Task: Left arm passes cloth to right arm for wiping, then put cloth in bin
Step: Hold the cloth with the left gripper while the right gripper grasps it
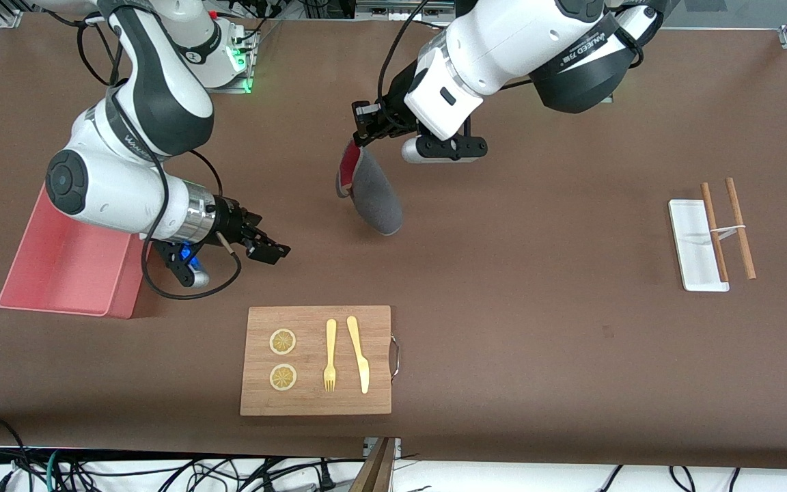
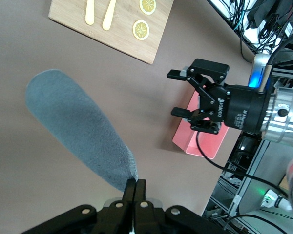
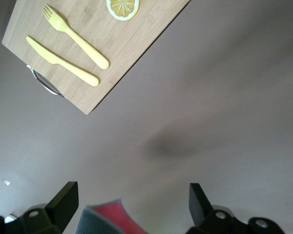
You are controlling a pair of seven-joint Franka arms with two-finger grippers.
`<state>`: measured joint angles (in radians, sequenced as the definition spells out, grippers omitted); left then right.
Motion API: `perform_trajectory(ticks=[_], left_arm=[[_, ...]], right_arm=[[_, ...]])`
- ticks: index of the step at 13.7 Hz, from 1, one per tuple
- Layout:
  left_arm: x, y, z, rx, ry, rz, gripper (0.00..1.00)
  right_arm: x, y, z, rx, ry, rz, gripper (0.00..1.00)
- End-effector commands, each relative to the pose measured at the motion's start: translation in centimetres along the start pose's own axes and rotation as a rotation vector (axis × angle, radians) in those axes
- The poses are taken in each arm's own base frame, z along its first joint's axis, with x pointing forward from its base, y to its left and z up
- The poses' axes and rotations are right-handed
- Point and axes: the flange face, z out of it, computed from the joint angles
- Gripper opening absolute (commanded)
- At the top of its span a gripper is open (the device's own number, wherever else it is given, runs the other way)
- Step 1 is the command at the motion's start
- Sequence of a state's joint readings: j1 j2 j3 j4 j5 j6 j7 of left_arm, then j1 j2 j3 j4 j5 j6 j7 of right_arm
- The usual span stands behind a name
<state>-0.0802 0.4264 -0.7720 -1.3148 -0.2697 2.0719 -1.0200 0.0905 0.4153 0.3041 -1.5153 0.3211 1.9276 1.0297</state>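
Beside salmon-pink rectangular plastic bin point(image 1: 72, 263), right gripper point(image 1: 272, 247) hovers w/ fingers spread, nothing in it. Over bare brown table point(image 1: 537, 328) mid-area, left gripper point(image 1: 361, 131) pinches small grey/crimson soft cloth point(image 1: 374, 195), dangling in air.

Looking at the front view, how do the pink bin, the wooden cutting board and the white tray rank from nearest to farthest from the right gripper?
From the open right gripper, over bare table:
1. The cutting board, nearer the front camera, is closer than the bin, at the right arm's end of the table.
2. The white tray, at the left arm's end of the table, is clearly farthest.
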Motion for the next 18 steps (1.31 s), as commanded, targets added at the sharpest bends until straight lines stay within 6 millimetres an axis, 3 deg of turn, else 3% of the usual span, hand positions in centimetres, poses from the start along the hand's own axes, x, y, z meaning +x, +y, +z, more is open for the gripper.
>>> perform_trajectory(ticks=[1, 5, 9, 18], left_arm=[[0.5, 0.7, -0.4, -0.037, -0.023, -0.027, 0.0], [0.7, 0.6, -0.8, -0.04, -0.017, -0.034, 0.0], [0.8, 0.7, -1.0, -0.043, -0.013, -0.034, 0.0], [1.0, 0.5, -1.0, -0.041, -0.012, -0.035, 0.0]], right_arm=[[-2.4, -1.2, 0.5, 0.017, -0.034, 0.002, 1.0], [-7.1, -1.7, 1.1, -0.051, -0.095, 0.004, 1.0], [-8.6, -0.8, 0.3, -0.121, -0.122, -0.022, 1.0], [-11.3, -1.5, 0.8, -0.128, -0.144, -0.059, 1.0]])
